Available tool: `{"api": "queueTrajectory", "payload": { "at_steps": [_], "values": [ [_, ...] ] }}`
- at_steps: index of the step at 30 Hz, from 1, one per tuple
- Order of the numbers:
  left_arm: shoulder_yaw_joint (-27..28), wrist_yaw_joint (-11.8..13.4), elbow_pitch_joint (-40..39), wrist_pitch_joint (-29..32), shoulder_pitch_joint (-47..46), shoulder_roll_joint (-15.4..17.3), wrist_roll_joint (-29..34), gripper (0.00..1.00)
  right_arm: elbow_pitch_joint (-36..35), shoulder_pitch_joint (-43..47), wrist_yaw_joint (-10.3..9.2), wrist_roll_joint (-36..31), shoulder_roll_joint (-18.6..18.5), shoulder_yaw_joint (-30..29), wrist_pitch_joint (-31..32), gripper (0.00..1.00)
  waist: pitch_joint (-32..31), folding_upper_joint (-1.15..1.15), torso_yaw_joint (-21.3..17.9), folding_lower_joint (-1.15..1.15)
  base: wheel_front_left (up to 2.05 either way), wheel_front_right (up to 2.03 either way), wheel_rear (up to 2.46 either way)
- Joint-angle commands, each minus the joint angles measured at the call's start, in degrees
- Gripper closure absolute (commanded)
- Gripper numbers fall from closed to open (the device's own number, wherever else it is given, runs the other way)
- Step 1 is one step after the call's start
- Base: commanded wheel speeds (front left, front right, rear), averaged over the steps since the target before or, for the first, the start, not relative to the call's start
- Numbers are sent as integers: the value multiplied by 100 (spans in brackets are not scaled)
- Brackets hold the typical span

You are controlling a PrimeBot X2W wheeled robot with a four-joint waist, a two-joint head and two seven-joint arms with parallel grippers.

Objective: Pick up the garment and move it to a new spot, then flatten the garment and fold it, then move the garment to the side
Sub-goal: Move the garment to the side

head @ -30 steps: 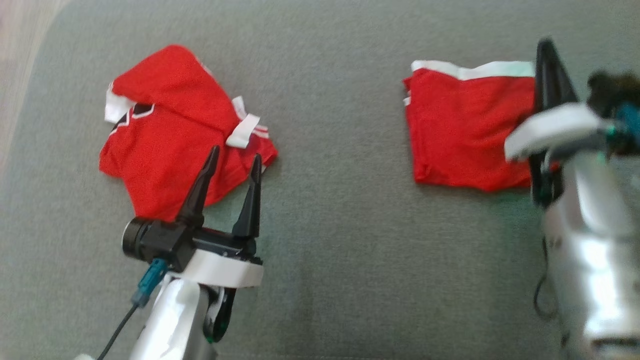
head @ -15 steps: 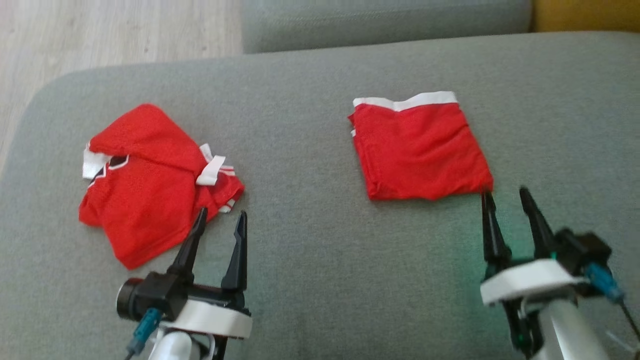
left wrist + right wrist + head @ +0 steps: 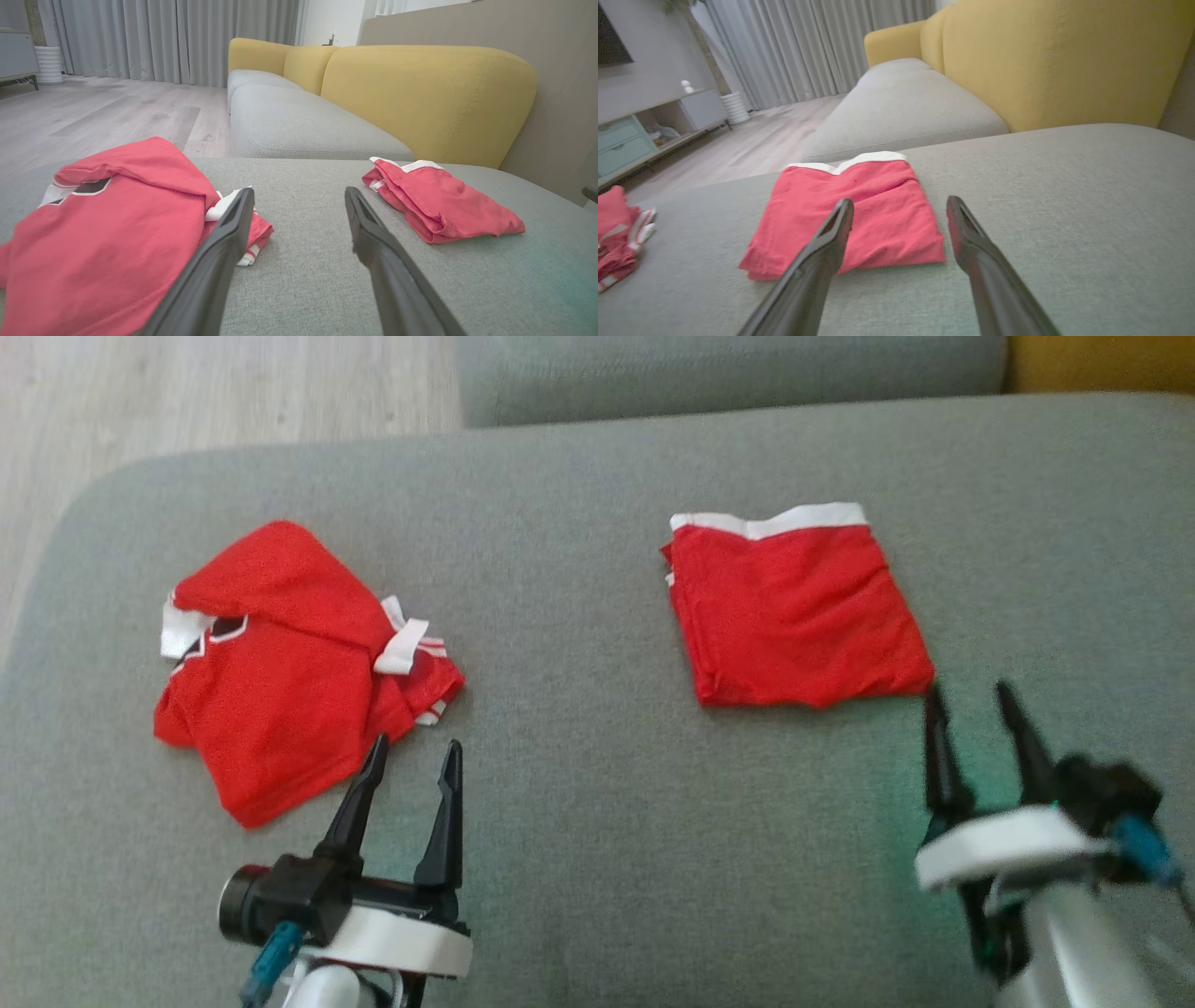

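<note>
A red garment (image 3: pixel 798 616) with a white band lies folded into a neat square on the right of the grey cushion (image 3: pixel 597 877). It also appears in the left wrist view (image 3: pixel 439 205) and the right wrist view (image 3: pixel 859 214). My right gripper (image 3: pixel 969 691) stands open just short of its near right corner, holding nothing, with its tips apart (image 3: pixel 900 200). A second red garment (image 3: pixel 289 663) with white trim lies crumpled on the left (image 3: pixel 103 219). My left gripper (image 3: pixel 417 743) is open and empty beside the crumpled garment's near right edge (image 3: pixel 299 191).
The cushion's rounded left edge drops to a wooden floor (image 3: pixel 187 392). Another grey seat (image 3: pixel 728 373) adjoins at the back, with a yellow backrest (image 3: pixel 420 93) behind it. Bare grey fabric separates the two garments.
My right gripper has opened, let go of the folded garment's right edge and drawn back toward me. The head camera has tilted up, so the whole view shifted.
</note>
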Motion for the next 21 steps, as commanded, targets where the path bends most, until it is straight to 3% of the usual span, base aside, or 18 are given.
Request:
{"api": "queueTrajectory", "payload": {
  "at_steps": [1,11,21],
  "values": [
    [125,22,-213,-55,-295,15,38,0,-68,-510,-5,-75,-21,32,84,0,198,0,94,0,0,0,0],
    [-44,-51,-172,-55,-721,15,83,0,1169,-2072,-5,-553,-21,-704,1210,0,814,0,532,0,0,0,0],
    [-202,-21,-100,-55,-942,15,18,0,2811,-3070,-5,-1631,-263,-1497,2015,0,989,0,913,0,0,0,0]
  ]
}}
